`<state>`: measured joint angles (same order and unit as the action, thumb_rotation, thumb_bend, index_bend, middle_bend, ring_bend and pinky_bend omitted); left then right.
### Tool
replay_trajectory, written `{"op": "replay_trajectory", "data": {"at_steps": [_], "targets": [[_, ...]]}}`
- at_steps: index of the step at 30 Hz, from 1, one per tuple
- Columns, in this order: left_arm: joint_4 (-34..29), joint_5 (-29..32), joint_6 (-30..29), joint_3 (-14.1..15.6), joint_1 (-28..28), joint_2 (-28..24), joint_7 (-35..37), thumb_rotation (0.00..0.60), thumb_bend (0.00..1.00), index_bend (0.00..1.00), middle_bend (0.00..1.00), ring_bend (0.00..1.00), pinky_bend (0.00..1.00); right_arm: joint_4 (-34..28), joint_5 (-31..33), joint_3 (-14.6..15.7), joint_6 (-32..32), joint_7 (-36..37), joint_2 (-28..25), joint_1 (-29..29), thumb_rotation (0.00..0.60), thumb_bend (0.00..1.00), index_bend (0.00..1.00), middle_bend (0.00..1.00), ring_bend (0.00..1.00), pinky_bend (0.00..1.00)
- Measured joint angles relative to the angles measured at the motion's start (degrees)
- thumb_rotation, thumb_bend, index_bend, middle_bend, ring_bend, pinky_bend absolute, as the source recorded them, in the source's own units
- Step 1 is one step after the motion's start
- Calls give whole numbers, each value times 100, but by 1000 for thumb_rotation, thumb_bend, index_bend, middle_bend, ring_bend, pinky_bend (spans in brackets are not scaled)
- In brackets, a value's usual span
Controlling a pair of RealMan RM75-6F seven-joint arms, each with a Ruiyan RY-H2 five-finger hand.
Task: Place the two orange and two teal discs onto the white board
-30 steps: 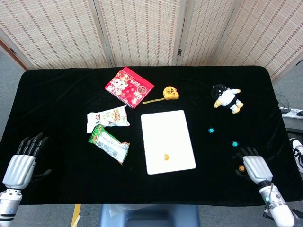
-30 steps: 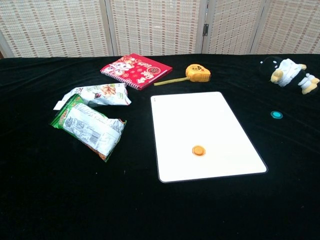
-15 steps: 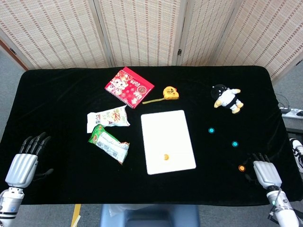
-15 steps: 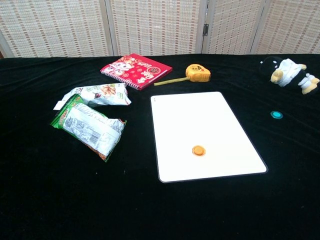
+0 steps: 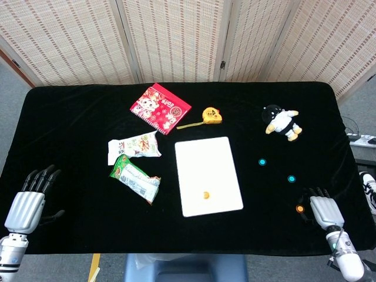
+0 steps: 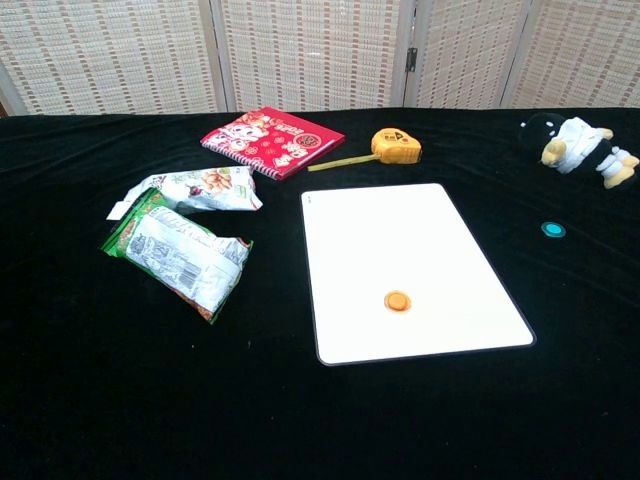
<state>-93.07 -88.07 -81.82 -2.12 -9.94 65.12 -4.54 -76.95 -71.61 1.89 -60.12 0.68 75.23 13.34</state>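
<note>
Left hand (image 5: 26, 202): seen at the near left edge of the black-draped table (image 5: 70, 235), fingers spread apart and nothing grasped; bare cloth lies all around it.
Snack packets: a white plastic snack packet (image 5: 134, 146) and a green-and-white foil snack packet (image 5: 136, 179) lie side by side, left of the board, with a dark strip of cloth between them and its left edge.
Red notebook (image 5: 160, 108): a red illustrated spiral notebook is set toward the far edge, above the packets.
White board (image 5: 218, 158): a flat white rectangular board is placed mid-table, its long edges running away from the robot; open cloth lies along its near edge.
First orange disc (image 5: 206, 195): a small orange round disc rests on the board, near its front edge.
Tape measure (image 5: 211, 114): a yellow tape measure with some tape drawn out lies just beyond the board's far edge.
Teal discs: one small teal round disc (image 5: 262, 161) and a second teal disc (image 5: 291, 178) lie on the cloth right of the board, well apart from it.
Plush toy (image 5: 281, 122): a black-and-white plush figure lies beyond the teal discs.
Second orange disc (image 5: 300, 208): seen on the cloth, just beside the right hand's fingertips.
Right hand (image 5: 325, 210): seen at the near right corner, fingers extended and apart, nothing grasped.
</note>
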Motion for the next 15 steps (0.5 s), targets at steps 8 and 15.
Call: {"op": "replay_trajectory", "data": {"at_steps": [8,15], "targets": [[0,-9,5,2,-17,1,-4,600,149,40,48,103,0,33,-27,-40,43,-22,36,-27,600,270,475,154,15,0],[-12,9,-16,3,-4,-19,1,600,149,40,48,103,0,-109,-137,-97,-30,32,-48,-28,600,270,483,161,19,0]]}}
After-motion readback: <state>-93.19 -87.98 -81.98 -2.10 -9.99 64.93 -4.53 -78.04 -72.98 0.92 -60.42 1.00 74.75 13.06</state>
